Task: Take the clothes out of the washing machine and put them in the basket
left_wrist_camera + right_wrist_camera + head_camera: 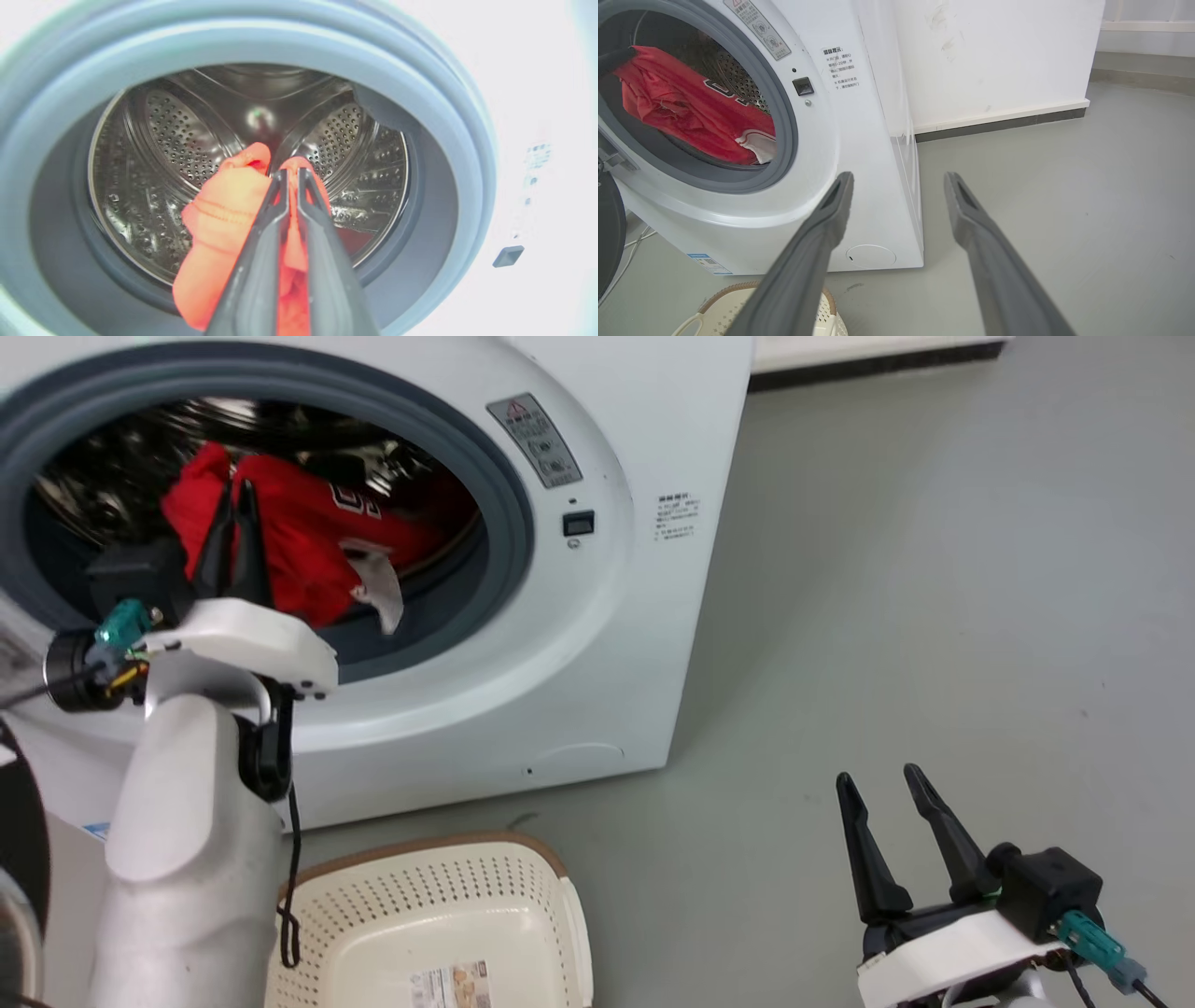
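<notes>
While left pincer (pixel 289 173) clamps one garment (pixel 224 205) | right pincer (pixel 878 777) apart | one basket (pixel 373 943)

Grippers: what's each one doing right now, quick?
Left gripper: closed on the clothes, inside the washing machine opening.
Right gripper: open, holding nothing.

White forearm (pixel 177 859), dark fingers (pixel 864 849) (teal plugs (pixel 1094 938))

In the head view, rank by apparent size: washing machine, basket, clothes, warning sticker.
1. washing machine
2-3. basket and clothes: look alike; the basket is nearer and cropped by the frame, so unranked
4. warning sticker
</notes>
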